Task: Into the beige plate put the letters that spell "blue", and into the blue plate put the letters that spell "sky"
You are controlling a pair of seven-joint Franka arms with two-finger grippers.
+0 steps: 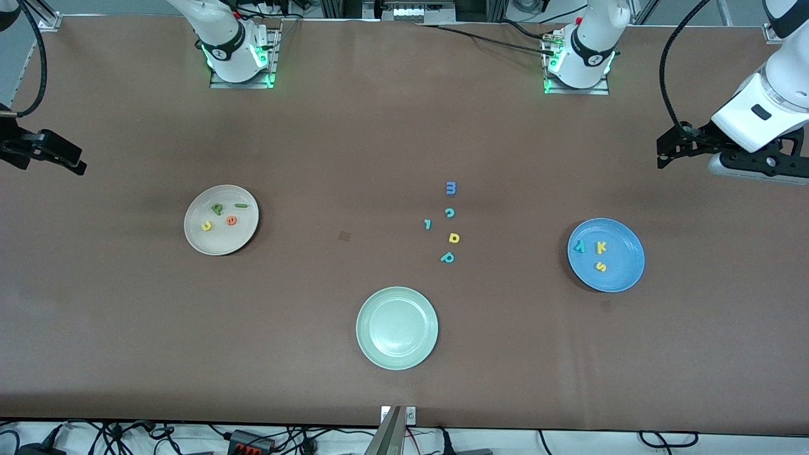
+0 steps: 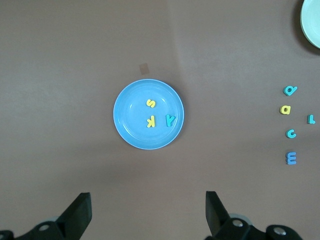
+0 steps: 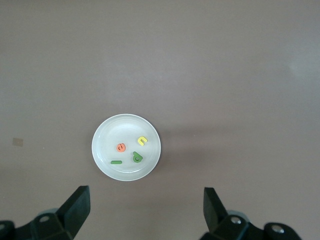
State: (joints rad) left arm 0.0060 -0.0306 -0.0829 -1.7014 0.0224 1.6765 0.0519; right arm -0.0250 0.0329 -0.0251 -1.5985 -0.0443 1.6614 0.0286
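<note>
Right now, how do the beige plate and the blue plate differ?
The beige plate holds four letters: green b, green l, yellow u, orange e. The blue plate holds three: yellow s, yellow k, teal y. The beige plate lies toward the right arm's end of the table, the blue plate toward the left arm's. Both are round, look alike in size, and no gripper touches either.

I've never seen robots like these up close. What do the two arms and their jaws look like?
Both arms have smooth white shells with black rings at the joints, and green lights glow at their bases. Black cables loop beside each arm. The left gripper and the right gripper are black, each with two wedge-shaped fingers. The left arm carries a white wrist housing with a small dark marking.
</note>
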